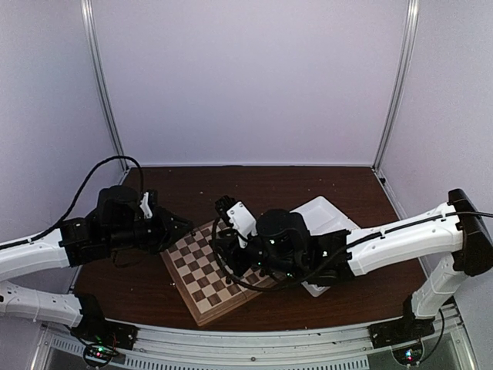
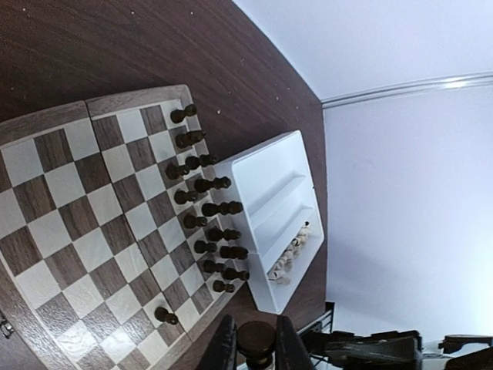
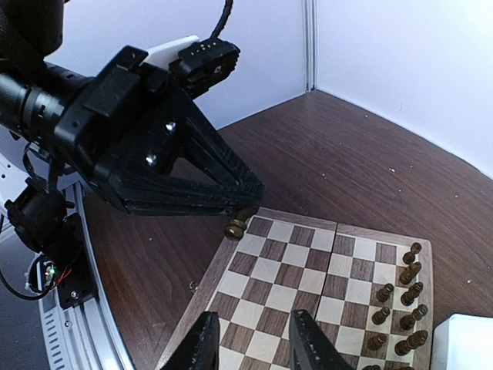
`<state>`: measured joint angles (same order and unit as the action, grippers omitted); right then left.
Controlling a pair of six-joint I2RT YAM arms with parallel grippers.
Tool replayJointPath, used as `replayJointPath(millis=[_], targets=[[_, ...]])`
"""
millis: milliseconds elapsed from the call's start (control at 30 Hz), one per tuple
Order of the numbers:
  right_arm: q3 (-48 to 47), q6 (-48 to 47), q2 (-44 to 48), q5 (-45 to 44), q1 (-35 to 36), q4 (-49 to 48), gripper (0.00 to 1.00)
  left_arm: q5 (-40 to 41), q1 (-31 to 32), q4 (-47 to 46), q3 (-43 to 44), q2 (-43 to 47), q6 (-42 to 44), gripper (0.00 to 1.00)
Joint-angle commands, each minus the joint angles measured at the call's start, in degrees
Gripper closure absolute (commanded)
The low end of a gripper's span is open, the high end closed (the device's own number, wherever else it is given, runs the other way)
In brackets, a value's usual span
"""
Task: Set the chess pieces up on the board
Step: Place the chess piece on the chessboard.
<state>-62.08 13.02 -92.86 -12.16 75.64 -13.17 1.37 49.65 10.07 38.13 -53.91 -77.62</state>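
My left gripper [image 2: 256, 351] clamped on a dark chess piece [image 3: 235, 227] near the board's [image 2: 77, 216] corner, my right gripper [image 3: 254, 339] open, empty, dark chessmen [image 2: 219, 208] ranked along the edge beside the white tray [image 2: 262, 166]

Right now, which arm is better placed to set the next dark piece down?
Left. The left gripper is shut on a dark piece, hanging by the board corner. The right gripper is open and empty above the board, so it would first need to fetch one.
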Motion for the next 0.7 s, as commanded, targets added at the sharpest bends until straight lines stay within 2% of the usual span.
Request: replayJointPath(millis=[0,133,667], targets=[[-3.6,-1.7,-3.7,1.0,0.4,-5.1,0.65,0.4,-0.3,-5.1,-1.6,1.3,-7.9,0.89],[-5.4,-1.3,-6.0,1.5,0.4,-6.2,0.61,-1.3,-0.3,-8.1,-3.0,1.2,-10.5,0.89],[-8.9,-0.7,-10.2,-1.3,-0.1,-5.6,0.6,-5.2,-0.3,-12.1,-3.9,0.3,-12.6,0.89]])
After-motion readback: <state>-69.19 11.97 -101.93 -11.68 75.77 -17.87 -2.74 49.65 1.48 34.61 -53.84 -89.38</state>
